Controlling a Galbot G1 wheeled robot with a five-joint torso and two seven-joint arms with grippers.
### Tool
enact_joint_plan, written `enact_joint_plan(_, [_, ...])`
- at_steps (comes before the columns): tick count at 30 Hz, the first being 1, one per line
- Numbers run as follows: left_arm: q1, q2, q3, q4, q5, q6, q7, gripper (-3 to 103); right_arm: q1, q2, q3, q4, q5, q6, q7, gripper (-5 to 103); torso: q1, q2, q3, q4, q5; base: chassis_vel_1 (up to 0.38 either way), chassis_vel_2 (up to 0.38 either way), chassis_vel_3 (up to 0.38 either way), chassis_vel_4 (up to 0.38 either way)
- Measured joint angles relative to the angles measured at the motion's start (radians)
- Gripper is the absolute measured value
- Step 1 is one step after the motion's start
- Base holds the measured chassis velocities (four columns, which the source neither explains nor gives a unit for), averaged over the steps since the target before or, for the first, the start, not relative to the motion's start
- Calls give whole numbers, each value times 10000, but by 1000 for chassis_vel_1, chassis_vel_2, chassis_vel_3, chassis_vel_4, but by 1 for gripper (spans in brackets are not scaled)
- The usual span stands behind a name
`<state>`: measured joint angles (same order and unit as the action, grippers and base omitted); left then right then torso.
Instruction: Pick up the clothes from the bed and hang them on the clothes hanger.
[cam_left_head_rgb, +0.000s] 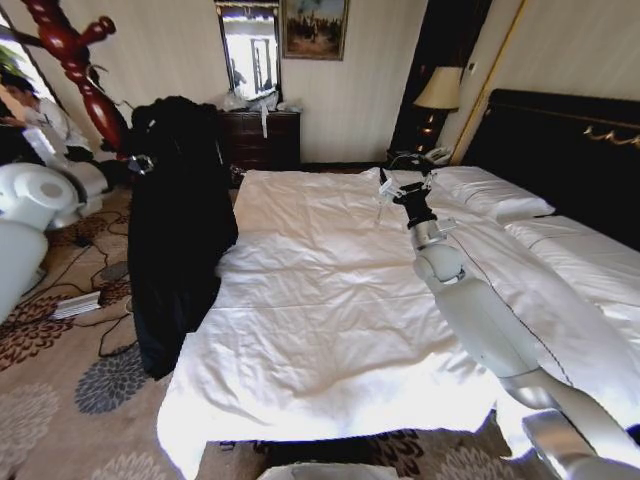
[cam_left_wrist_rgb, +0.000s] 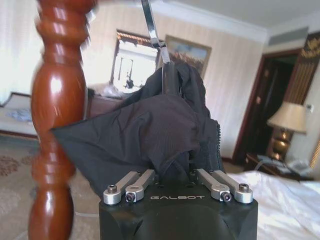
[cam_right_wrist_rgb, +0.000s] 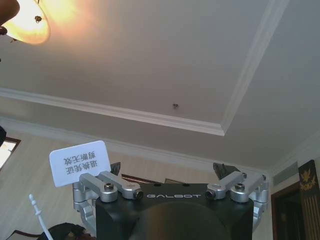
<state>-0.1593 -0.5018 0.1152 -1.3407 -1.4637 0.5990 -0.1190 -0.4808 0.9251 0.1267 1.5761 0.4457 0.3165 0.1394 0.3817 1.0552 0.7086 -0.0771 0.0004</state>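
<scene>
I had the left gripper (cam_left_wrist_rgb: 170, 90) clamped on the coat (cam_left_head_rgb: 180, 230) beside the stand (cam_left_head_rgb: 75, 60), right gripper (cam_left_head_rgb: 405, 190) open over bed (cam_left_head_rgb: 330, 330); bunched fabric could've missed a peg & slid off.

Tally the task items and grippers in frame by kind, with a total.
Black coat: 1, held up by the left gripper beside the stand
Wooden coat stand: 1
Bed: 1
Grippers: 2, the right gripper raised over the bed, open
Total: 5
</scene>
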Motion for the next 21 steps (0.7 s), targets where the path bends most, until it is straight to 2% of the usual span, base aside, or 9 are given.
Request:
enact_joint_plan(2, [-1020,-310,942,721,-5,201,1,19,-62,-9,37,28,-2,1,0,100,-2,1,0,-7,-3,0,0,0,0])
enact_joint_plan(5, [-1724,-603,1485,1236,-4,373,-77,19,-133,-53,94,66,-7,12,-4,100,4,-2,6,-16,-8,0,0,0,0])
enact_joint_plan(9, [-2376,-860,1759,1634,-23,530,-175,19,-218,-164,227,111,-7,51,-25,100,2,-1,3,-12,0,0,0,0,0])
enact_joint_plan(14, [-3305,-1174,2116,2313,15,639,-18,19,-291,-359,447,146,14,138,-88,100,1,0,2,-3,-7,0,0,0,0])
enact_joint_plan(18, [-3724,-1374,2285,2678,4,820,-8,19,-346,-448,544,157,28,209,-170,100,0,0,1,-14,0,0,0,0,0])
enact_joint_plan(21, [-3840,-1449,2344,2901,-5,981,-84,19,-412,-494,615,210,31,241,-205,100,0,0,1,-12,-3,0,0,0,0])
